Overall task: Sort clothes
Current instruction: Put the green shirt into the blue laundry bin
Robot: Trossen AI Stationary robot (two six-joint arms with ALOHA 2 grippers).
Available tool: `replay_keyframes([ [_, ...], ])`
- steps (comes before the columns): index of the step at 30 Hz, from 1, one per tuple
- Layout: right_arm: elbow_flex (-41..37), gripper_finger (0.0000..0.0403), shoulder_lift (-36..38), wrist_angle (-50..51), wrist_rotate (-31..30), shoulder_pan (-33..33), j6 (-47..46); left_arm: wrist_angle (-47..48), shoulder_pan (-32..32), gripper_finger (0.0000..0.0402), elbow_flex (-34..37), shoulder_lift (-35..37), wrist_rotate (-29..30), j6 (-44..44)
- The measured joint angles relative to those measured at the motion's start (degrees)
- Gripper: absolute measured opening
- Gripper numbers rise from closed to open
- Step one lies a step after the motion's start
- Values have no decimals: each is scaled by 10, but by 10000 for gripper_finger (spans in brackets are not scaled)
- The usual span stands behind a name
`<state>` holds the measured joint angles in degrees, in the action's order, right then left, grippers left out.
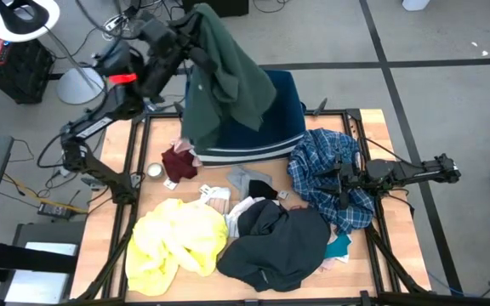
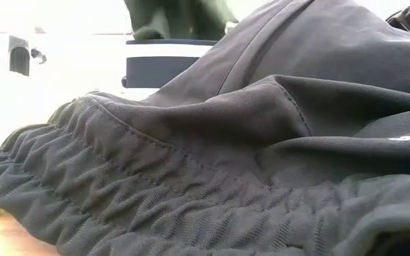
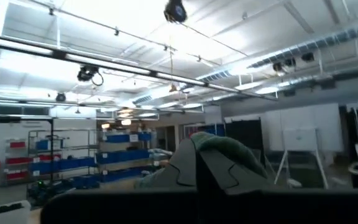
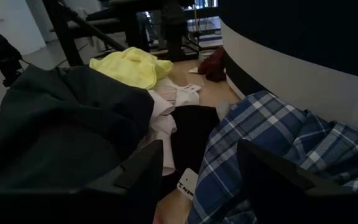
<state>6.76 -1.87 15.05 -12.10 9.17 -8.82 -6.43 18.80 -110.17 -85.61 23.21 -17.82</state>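
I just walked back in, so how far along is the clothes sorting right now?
Early. Nothing clearly lies in the navy bin yet. In hand: the left gripper holds the dark green garment raised above the bin. The right gripper hovers open over the blue plaid shirt. Left on the table: the yellow garment, dark grey garment, maroon piece and white items.

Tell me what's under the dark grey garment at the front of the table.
The dark grey garment overlaps a black piece and a teal one, whose edges poke out. Whatever lies beneath its middle is covered.
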Motion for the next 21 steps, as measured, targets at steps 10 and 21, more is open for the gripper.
replay_keyframes([
  [10,0,208,0,0,0,0,0,312,21,0,6,-26,-21,-32],
  [21,0,208,0,-4,0,0,0,577,54,27,9,-94,-88,123],
])
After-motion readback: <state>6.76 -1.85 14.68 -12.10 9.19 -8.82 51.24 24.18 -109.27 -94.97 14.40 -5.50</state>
